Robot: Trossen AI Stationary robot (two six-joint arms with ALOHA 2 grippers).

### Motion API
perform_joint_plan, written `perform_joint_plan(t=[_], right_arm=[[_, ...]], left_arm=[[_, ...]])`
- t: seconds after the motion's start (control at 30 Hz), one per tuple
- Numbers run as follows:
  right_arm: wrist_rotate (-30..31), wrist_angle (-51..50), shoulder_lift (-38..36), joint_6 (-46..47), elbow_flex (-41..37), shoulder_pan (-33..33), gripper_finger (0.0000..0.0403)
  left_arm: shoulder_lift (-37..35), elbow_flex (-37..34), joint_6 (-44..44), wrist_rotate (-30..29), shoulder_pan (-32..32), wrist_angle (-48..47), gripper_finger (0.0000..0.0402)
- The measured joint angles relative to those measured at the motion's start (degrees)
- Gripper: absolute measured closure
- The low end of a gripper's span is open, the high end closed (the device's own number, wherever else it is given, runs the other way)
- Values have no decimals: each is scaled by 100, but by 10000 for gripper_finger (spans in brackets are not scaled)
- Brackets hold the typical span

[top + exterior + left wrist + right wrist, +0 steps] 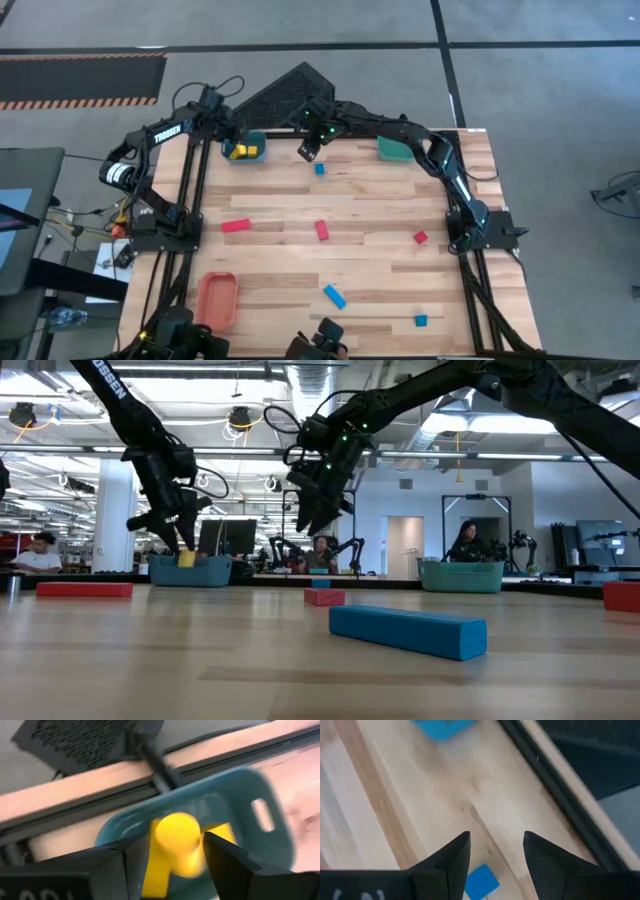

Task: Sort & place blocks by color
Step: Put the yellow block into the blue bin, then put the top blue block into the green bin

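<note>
My left gripper hangs over a blue-teal tray at the table's far left and is opening to release a yellow block. Another yellow block lies in that tray. My right gripper is open and empty, raised near the far edge. A small blue cube lies flat on the table just below and beside it. Red blocks and blue blocks lie flat on the wood. My left gripper is releasing the yellow block from between its two fingers, which stand on two opposite sides of it. The fingers point down from above. The block is at their tips, at the height of the tray's rim.
A green tray stands at the far right and an orange tray at the near left. A black mesh object lies beyond the far edge. The middle of the table holds only the scattered blocks.
</note>
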Motion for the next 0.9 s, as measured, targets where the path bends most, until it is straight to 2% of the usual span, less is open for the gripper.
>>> perform_joint_plan(t=[0.2,0.27,0.37,0.43,0.57,0.8,0.9], right_arm=[[-648,-285,-11,-90,-400,29,170],[-656,-359,2,-247,-631,100,156],[-643,-307,4,-313,-844,168,138],[-184,-219,-2,-155,-930,209,131],[59,-112,-2,588,-938,161,127],[-19,-242,124,2702,-974,138,126],[-11,-200,293,3310,-959,146,127]], left_arm=[[0,0,145,85,2,-209,218],[0,0,172,408,2,-211,217],[-7,0,146,1228,-7,-114,217],[-19,0,52,1721,-51,111,217],[-20,0,-187,2039,-211,617,216],[-20,0,-197,2091,-426,1099,216],[-20,0,-1,2061,-452,1202,216]])
